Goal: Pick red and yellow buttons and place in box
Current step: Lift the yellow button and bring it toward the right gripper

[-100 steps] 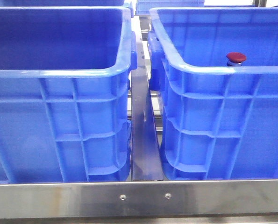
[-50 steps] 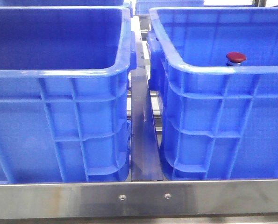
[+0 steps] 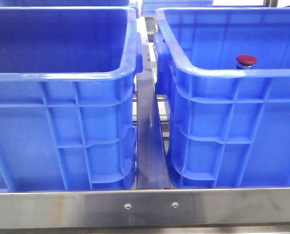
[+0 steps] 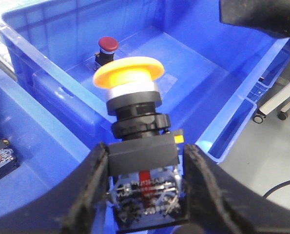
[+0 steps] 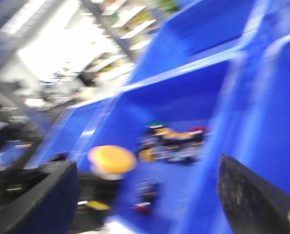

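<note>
Yellow button (image 4: 129, 73) clamped in left gripper (image 4: 144, 187) above box (image 4: 232, 122), red button (image 4: 107, 45) already inside. Right gripper (image 5: 145, 195) wide, empty. Risk: early release near rim, button bouncing out.

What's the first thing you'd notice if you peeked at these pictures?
Probably the yellow button, pinched by its base in the left gripper and held above a big blue box. A small red button already stands on that box's floor. From the front, two blue boxes fill the view, with the red button peeking over the right one's rim.
</note>
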Controlling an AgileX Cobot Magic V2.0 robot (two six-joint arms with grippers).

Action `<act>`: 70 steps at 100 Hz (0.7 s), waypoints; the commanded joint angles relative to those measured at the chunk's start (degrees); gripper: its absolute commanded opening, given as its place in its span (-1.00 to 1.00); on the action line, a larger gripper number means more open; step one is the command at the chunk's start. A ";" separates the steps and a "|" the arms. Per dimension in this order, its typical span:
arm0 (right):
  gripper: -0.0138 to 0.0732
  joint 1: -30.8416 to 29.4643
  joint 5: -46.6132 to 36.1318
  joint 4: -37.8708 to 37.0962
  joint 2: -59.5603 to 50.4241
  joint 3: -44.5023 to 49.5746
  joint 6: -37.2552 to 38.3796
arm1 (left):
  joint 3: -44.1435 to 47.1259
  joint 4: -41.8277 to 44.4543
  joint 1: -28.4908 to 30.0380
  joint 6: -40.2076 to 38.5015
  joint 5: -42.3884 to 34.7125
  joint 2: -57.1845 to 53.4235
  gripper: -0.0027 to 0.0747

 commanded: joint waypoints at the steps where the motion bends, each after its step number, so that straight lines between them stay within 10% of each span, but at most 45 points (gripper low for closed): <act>1: 0.70 -0.01 8.19 9.96 2.90 -1.82 0.19 | -1.56 0.01 -0.39 -0.64 -5.07 -0.76 -0.92; 70: 0.70 11.63 12.15 10.46 23.37 -14.82 3.67 | -1.56 0.01 -0.39 -0.64 -5.07 -0.76 -0.92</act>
